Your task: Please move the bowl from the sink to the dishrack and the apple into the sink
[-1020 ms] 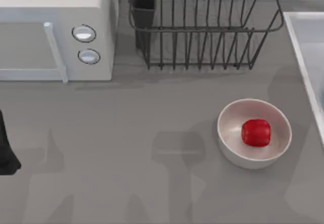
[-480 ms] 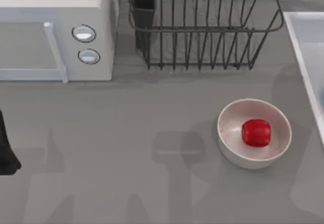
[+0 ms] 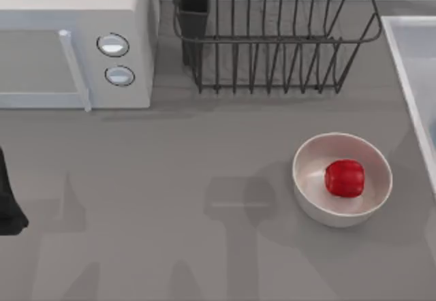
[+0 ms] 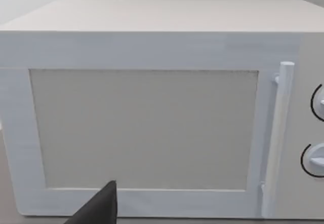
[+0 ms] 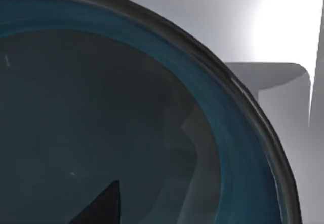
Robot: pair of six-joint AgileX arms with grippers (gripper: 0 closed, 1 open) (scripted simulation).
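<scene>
The blue bowl (image 5: 76,107) is very close in the right wrist view, with the sink's pale wall (image 5: 202,6) behind it. My right gripper (image 5: 101,206) shows as a dark tip over the bowl's inside. In the top view the sink (image 3: 403,76) runs along the right edge. The dishrack (image 3: 272,39), a dark wire rack with a square cup (image 3: 194,5), stands at the back centre. The red apple (image 3: 344,178) lies in a plain white bowl (image 3: 310,192) at the right. My left arm (image 3: 8,206) is parked at the table's left edge, its gripper (image 4: 98,209) facing a microwave.
A white microwave (image 3: 75,42) with a handle and two knobs fills the back left, right beside the dishrack. The grey counter (image 3: 204,178) stretches between the microwave and the white bowl.
The shadow at the table's right side has slid toward the right edge. The apple, white bowl and left arm have not moved.
</scene>
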